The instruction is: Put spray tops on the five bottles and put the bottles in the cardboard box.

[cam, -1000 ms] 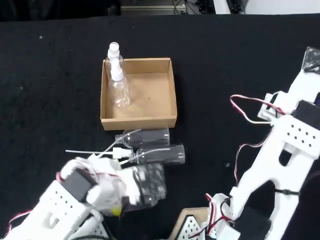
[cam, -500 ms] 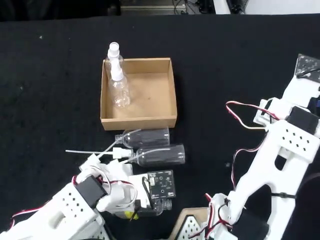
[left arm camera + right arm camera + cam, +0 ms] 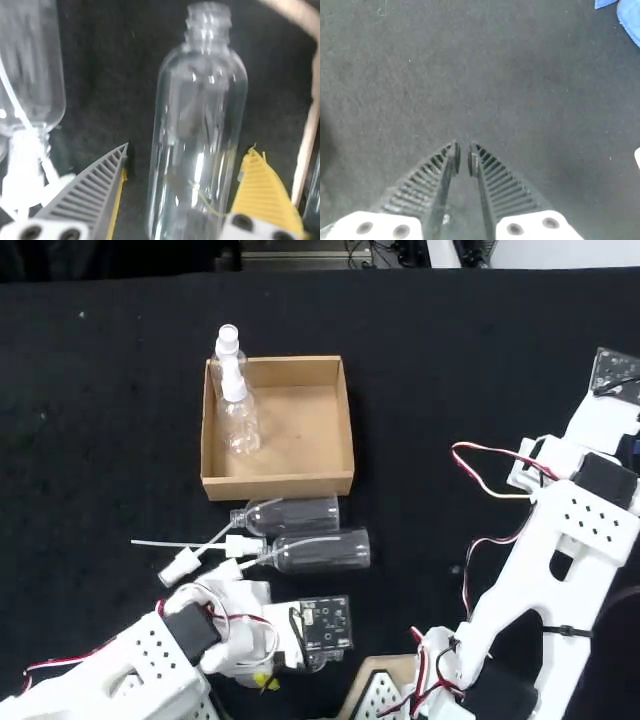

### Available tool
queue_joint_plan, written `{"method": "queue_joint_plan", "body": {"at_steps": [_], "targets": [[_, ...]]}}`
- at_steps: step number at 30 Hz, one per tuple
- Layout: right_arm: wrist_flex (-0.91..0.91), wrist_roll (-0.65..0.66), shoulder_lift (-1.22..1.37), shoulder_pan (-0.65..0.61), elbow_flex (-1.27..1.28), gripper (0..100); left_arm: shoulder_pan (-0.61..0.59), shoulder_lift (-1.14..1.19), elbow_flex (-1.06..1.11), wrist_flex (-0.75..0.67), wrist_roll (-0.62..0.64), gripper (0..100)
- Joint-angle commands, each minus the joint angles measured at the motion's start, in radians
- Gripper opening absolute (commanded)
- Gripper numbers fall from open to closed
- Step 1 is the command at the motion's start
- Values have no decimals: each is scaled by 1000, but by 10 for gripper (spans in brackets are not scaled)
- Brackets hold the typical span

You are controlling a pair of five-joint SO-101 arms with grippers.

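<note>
An uncapped clear bottle (image 3: pixel 200 135) lies between the fingers of my left gripper (image 3: pixel 187 150), which is open; there is a gap on the grey finger's (image 3: pixel 95 190) side. In the high view this arm (image 3: pixel 240 640) is at the front left. Two more bottles (image 3: pixel 290 515) (image 3: pixel 320 550) lie in front of the cardboard box (image 3: pixel 345 420), with spray tops (image 3: pixel 180 565) (image 3: pixel 235 545) at their necks. One topped bottle (image 3: pixel 240 415) stands in the box and another (image 3: pixel 228 345) stands behind it. My right gripper (image 3: pixel 462 155) is shut over bare black table.
The right arm (image 3: pixel 560 540) stands along the table's right side. A light perforated plate (image 3: pixel 385 690) lies at the front edge between the arms. A thin dip tube stretches left from one of the lying spray tops. A blue scrap (image 3: pixel 627 12) lies near the right gripper.
My left arm has drawn back toward the front edge and turned its wrist, uncovering a spray top on the table. The right arm shifted slightly, then kept still.
</note>
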Motion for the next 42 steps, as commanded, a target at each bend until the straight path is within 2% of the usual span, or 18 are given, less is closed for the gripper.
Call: {"method": "queue_joint_plan", "body": {"at_steps": [1,4,9,13,18,21,25,30,37,42], "targets": [[-25,-2,-48,-15,-10,15,25,3,-7,-40,26,328],[-25,-2,-48,-11,-10,15,30,3,-28,6,23,289],[-26,-2,-50,-14,-10,15,33,3,-87,98,3,104],[-23,-2,-50,-15,-10,15,7,-8,-127,186,-81,102],[-17,-3,-53,-17,-12,15,-145,2,-199,213,-184,102],[8,-3,-54,-25,-19,15,-245,2,-343,293,-244,102],[41,-3,-85,-78,-31,15,-317,3,-516,396,-261,102],[51,-11,-156,-158,-30,15,-372,3,-621,522,-262,102],[35,-86,-182,-333,-35,15,-647,6,-679,571,-361,102],[-48,-144,-180,-488,-1,15,-912,114,-679,493,-362,102]]}}
